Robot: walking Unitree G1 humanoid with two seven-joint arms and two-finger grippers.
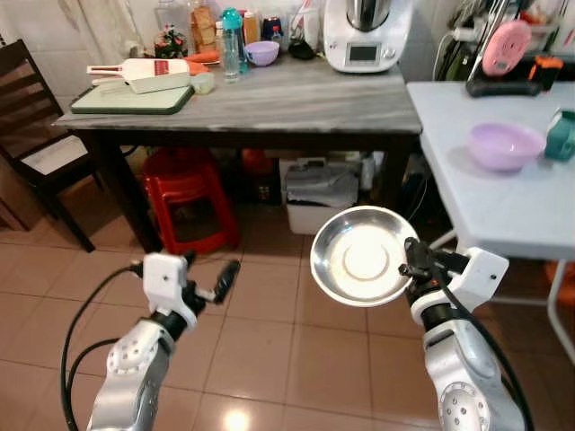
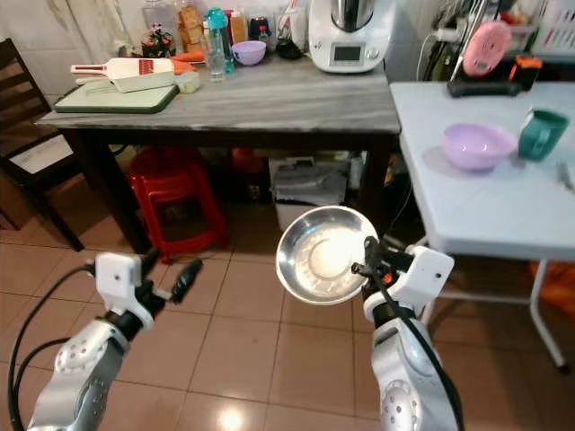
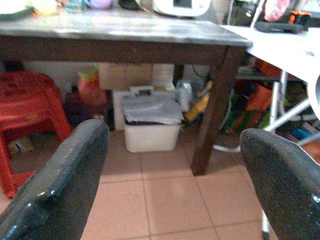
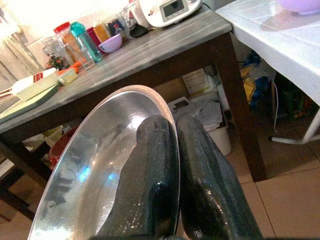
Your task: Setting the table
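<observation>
Right tool (image 1: 416, 269) pinches the rim of a steel bowl (image 1: 362, 256), its two fingers (image 4: 160, 175) closed together over the edge, and holds it low in the centre of the frame above the tiled floor, facing the camera rather than level. That edge-only grip is the main risk: with the bowl tilted and hanging off one point, a jolt while walking could let it swivel or slip onto the tiles. The white counter (image 1: 503, 197) at right, carrying a purple bowl (image 1: 505, 145) and a teal mug (image 1: 562, 135), looks the likely target; lifting from below its edge, the bowl could strike the rim or nudge the purple bowl. Left tool (image 1: 211, 285) hangs open and empty at lower left, near a red stool (image 1: 187, 193).
</observation>
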